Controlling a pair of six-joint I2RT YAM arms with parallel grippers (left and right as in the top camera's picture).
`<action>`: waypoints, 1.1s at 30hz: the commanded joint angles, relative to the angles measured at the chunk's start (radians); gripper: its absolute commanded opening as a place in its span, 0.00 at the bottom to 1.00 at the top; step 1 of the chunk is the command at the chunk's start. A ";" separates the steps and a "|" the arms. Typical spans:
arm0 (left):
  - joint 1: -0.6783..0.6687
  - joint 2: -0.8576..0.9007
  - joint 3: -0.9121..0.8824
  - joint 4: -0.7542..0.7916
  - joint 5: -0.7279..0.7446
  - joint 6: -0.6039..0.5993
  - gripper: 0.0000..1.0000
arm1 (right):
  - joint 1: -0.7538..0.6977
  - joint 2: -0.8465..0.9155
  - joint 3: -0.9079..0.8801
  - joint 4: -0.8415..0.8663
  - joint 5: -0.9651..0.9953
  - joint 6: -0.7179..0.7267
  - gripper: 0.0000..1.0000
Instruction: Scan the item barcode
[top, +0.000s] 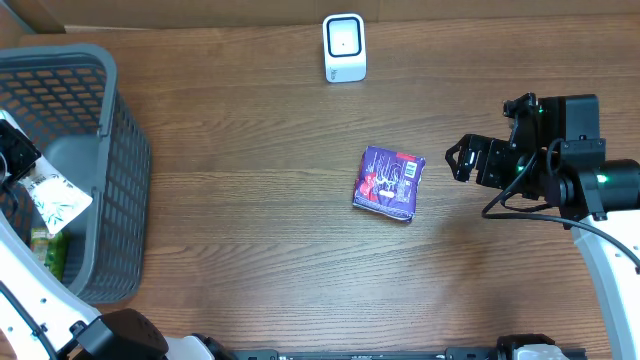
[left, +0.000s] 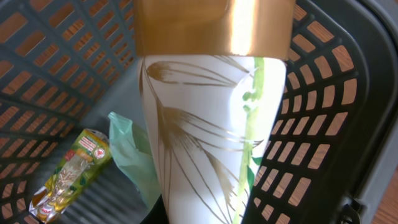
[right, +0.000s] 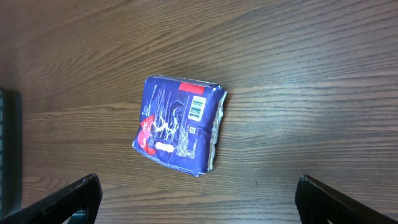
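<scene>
Purple packet (top: 389, 182), lying flat, apart from spread right tool (top: 456, 160)

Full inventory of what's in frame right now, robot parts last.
table: 1, brown wood, under everything
basket: 1, grey, table's left edge
pouch: 1, white with gold-green leaf print, over basket
snack packet: 1, yellow-green, basket floor
bag: 1, pale green, basket floor
package: 1, purple, table centre, barcode up
scanner: 1, white, far edge
left gripper: 1, black, shut on pouch
right gripper: 1, black, open, right of package
</scene>
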 joint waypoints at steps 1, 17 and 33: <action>-0.007 -0.019 0.013 0.012 0.000 -0.021 0.04 | 0.004 -0.002 -0.006 -0.001 -0.007 0.004 1.00; -0.006 -0.019 0.013 0.014 -0.007 -0.021 0.19 | 0.004 -0.002 -0.006 -0.016 -0.004 0.004 1.00; -0.007 0.232 -0.048 -0.017 0.001 0.109 0.44 | 0.004 -0.002 -0.006 -0.014 -0.003 0.000 1.00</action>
